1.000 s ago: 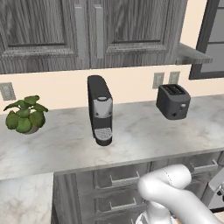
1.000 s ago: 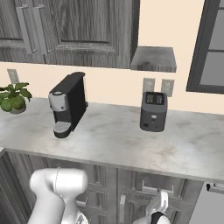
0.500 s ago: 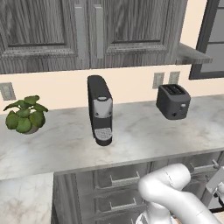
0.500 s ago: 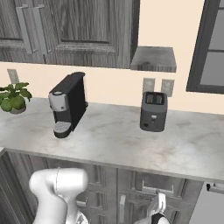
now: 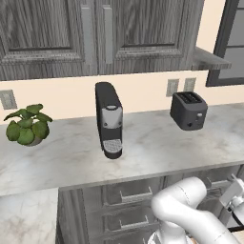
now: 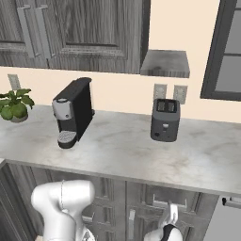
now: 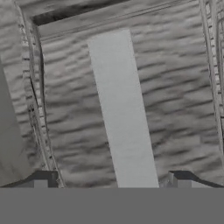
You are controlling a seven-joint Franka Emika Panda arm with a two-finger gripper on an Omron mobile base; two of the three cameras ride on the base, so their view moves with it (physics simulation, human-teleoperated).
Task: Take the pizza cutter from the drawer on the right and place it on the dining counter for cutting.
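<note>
The gripper (image 7: 109,181) stands wide open, pointed squarely at the dark grey wood-grain front of the drawer (image 7: 175,100). The silver bar handle (image 7: 122,109) runs up the middle of the hand view, its near end lying in the gap between the two tips; whether they touch the front cannot be told. The drawer is shut, so nothing of its contents is visible, the pizza cutter included. A dark seam along the front's far edge marks where the next panel begins.

In the right base view the gripper (image 6: 170,217) hangs low before the cabinet fronts below the front edge of the worktop (image 6: 122,160), just under a bar handle (image 6: 165,204). In the left base view the hand (image 5: 233,200) sits at the right edge, close to the drawer fronts (image 5: 128,209).

On the marble worktop above, a black coffee machine (image 5: 109,125) stands mid-way, a dark toaster (image 5: 188,110) toward the back edge on the right, and a potted plant (image 5: 27,125) toward the left end. Wall outlets (image 6: 169,92) sit behind the toaster, grey wood-grain wall cabinets (image 5: 95,33) hang overhead, and a dark-framed window (image 6: 225,52) lies at far right.
</note>
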